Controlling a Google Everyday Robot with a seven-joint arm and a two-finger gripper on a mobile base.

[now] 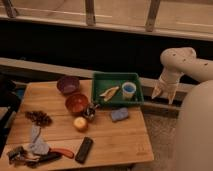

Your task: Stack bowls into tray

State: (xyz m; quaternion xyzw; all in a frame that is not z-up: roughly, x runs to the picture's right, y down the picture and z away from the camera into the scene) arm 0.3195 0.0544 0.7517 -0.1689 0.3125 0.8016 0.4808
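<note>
A dull purple bowl [67, 84] sits at the back of the wooden table [120, 142]. Just in front of it, slightly to the right, stands an orange-red bowl [77, 103] with a shiny inside. The green tray [102, 78] lies at the table's back right, holding a light-blue cup [129, 90] and a pale flat object [109, 92]. My gripper [165, 95] hangs off the table's right side, beyond the tray, pointing down. Its two fingers stand apart, open, with nothing between them.
A tiny metal cup [90, 112], a yellow fruit [80, 123], a blue sponge [119, 115] and a black remote [84, 149] lie on the table. Tools and a cloth [34, 147] sit at the front left, a dark cluster [38, 118] at left. A ledge runs behind.
</note>
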